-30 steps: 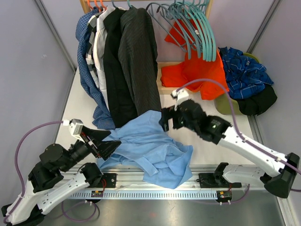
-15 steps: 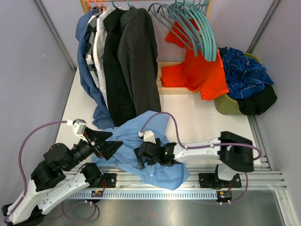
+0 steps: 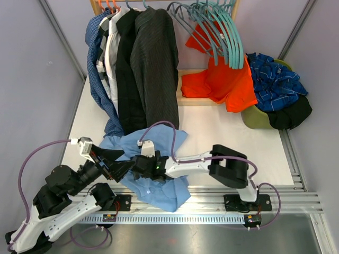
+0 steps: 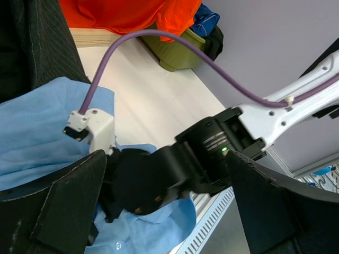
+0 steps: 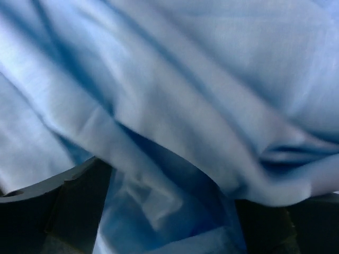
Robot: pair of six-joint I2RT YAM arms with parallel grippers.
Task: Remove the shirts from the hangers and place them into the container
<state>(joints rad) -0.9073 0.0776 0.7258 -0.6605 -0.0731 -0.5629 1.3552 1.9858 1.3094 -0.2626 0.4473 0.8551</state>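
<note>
**Both grippers spread wide at the crumpled shirt**

The right gripper (image 3: 145,168) (image 5: 169,211) lies on the light blue button shirt (image 3: 167,190) (image 5: 185,79) (image 4: 37,121), its fingers apart with a fold of cloth between them, not pinched. The left gripper (image 3: 115,165) (image 4: 164,211), just to its left, points at it with jaws also wide, holding nothing. The rounded olive-green plastic tub (image 3: 254,119) (image 4: 175,53) stands well apart, beyond and to the right of the right gripper, with a blue checked shirt (image 3: 273,79) heaped in it. Beyond both grippers, dark hanging shirts (image 3: 148,69) share a rail with thin teal plastic hangers (image 3: 225,32).

No writing can be read; the small white-printed label (image 4: 214,142) on the right arm (image 4: 286,114) is illegible
</note>
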